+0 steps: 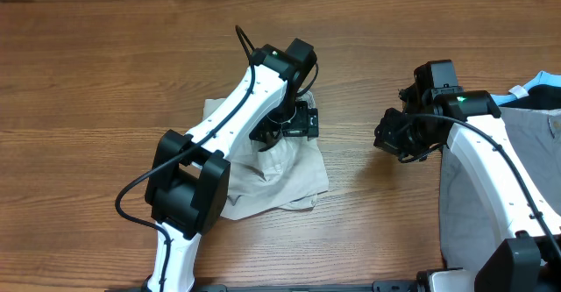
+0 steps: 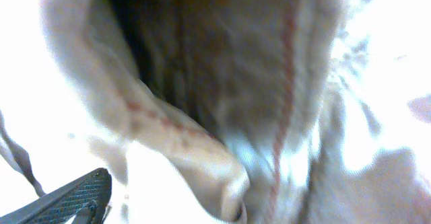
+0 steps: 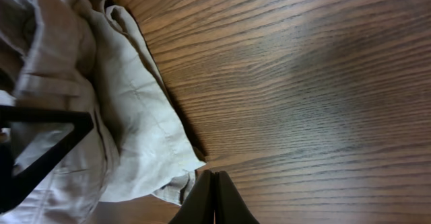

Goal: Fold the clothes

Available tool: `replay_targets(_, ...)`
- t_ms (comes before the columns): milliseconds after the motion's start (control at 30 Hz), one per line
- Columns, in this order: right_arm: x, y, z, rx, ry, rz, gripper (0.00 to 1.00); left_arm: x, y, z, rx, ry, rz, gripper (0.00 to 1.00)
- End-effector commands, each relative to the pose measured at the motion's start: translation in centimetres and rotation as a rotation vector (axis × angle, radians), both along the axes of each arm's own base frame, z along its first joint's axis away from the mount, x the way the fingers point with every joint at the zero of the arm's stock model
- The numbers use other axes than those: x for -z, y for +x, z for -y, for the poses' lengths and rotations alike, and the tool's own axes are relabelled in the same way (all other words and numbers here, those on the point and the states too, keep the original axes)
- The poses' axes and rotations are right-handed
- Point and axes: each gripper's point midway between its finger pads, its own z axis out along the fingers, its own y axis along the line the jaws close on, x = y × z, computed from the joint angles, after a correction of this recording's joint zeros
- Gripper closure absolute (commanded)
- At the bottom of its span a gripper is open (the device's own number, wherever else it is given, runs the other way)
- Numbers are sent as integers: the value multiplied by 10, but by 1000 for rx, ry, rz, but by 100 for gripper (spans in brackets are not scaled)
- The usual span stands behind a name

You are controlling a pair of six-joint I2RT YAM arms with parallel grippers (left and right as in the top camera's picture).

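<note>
Wood-grain tabletop (image 1: 105, 64) fills the overhead view, brown and running side to side. At the near edge the two white-and-black arms rise from their bases, the left one reaching toward the middle and the right one standing over a grey garment (image 1: 469, 195) that lies flat at the right side.

The beige shorts (image 1: 294, 174) sit a little farther in, about the middle of the tabletop. They are a rumpled heap with creased folds, partly hidden under the left arm. The left hand (image 1: 294, 125) is down on the far part of that heap. From its wrist camera the cloth is pressed close and blurred, showing a stitched seam and a rolled edge. Only one dark ribbed finger (image 2: 74, 197) shows in the lower left corner, but this hand is apart, not clamped on the fabric.

To the right of the shorts, apart from them over bare wood, hangs the right hand (image 1: 394, 138). Its wrist view shows the two fingers pressed together in a single line with nothing between them, and the shorts bunched to one side.

Farthest off, at the right edge beyond the grey garment, a light-blue piece of cloth (image 1: 526, 90) peeks in.
</note>
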Motion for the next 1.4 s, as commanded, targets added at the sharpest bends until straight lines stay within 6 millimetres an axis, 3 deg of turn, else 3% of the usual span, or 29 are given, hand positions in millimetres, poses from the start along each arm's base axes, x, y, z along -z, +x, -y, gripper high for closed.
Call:
replay_targets(0, -9, 6, 2, -1, -2, 34, 96, -33, 9, 11, 61, -105, 25, 0)
replay_targets(167, -10, 6, 0, -31, 2, 48, 92, -102, 31, -26, 43, -88, 120, 0)
replay_targets(233, -13, 7, -9, -89, 40, 73, 92, -127, 37, -34, 36, -109, 162, 0)
replay_targets(400, -43, 8, -77, -343, 293, 223, 93, -170, 48, -46, 61, -180, 265, 0)
replay_targets(433, -47, 7, -89, -379, 313, 247, 93, -176, 50, -47, 90, -204, 284, 5)
replay_targets(500, -52, 4, -117, -442, 336, 284, 93, -184, 54, -55, 112, -218, 316, 34)
replay_targets(567, -57, -5, -149, -523, 349, 322, 93, -189, 58, -67, 85, -215, 331, 53)
replay_targets(700, -44, -17, -188, -564, 230, 353, 93, -191, 67, -94, 27, -181, 352, 83)
replay_targets(733, -37, -17, -191, -555, 186, 351, 93, -191, 68, -98, 21, -177, 354, 86)
replay_targets(933, 23, -14, -186, -526, 29, 236, 95, -189, 70, -107, 34, -172, 356, 85)
replay_targets(1000, 56, -18, -165, -447, -32, 88, 96, -188, 70, -107, 64, -167, 360, 83)
replay_targets(1100, 80, -35, -122, -273, -153, -132, 96, -184, 70, -110, 76, -147, 355, 81)
replay_targets(1233, 76, -45, -90, -240, -267, -181, 96, -175, 69, -116, 75, -109, 332, 77)
replay_targets(1367, 52, -41, -87, -273, -266, -92, 96, -161, 64, -120, 90, -82, 284, 74)
